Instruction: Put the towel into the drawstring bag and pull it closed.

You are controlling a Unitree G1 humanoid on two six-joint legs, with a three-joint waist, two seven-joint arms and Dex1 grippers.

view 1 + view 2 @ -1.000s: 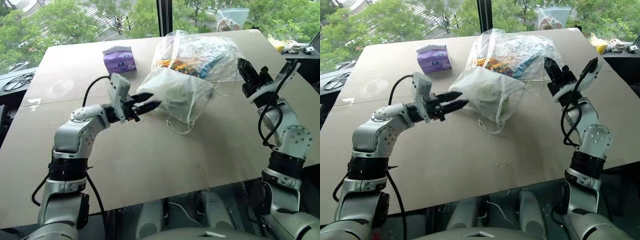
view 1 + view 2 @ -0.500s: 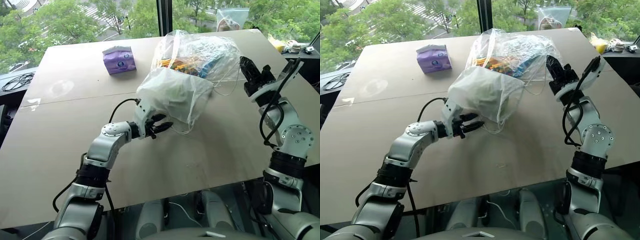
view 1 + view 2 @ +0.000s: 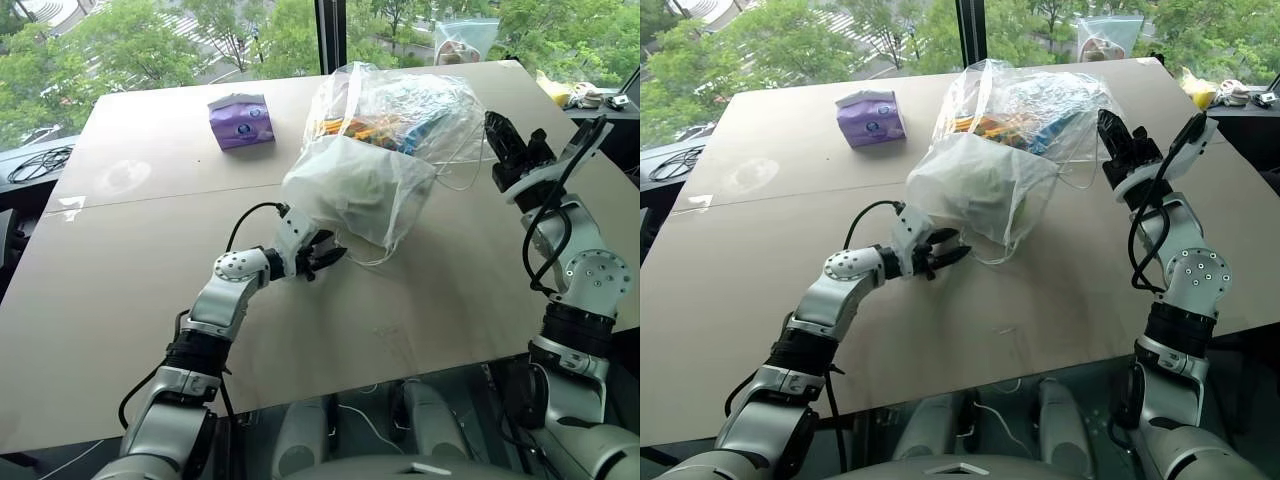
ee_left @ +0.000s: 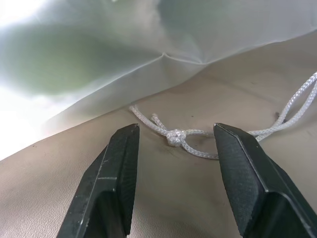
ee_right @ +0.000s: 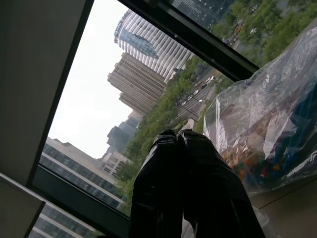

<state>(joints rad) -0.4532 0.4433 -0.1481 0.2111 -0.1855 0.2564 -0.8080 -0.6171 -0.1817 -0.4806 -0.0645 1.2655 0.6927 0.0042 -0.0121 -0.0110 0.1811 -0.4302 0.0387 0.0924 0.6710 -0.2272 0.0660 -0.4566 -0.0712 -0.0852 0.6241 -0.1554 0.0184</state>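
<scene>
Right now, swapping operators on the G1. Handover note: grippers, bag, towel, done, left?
Left gripper: open, low over the table, with the knot of the bag's cord lying between its fingers; nothing held.
Right gripper: shut, empty, raised beside the clear plastic bag.
Drawstring bag: lies mid-table against the clear plastic bag, cord loops trailing on the table toward the robot.
Towel: a green shape shows through the bag's fabric, so it looks to be inside.
Done: towel in, as far as can be seen.
Left: grip the cord and pull the mouth shut. Whether it is already partly drawn cannot be told.
</scene>
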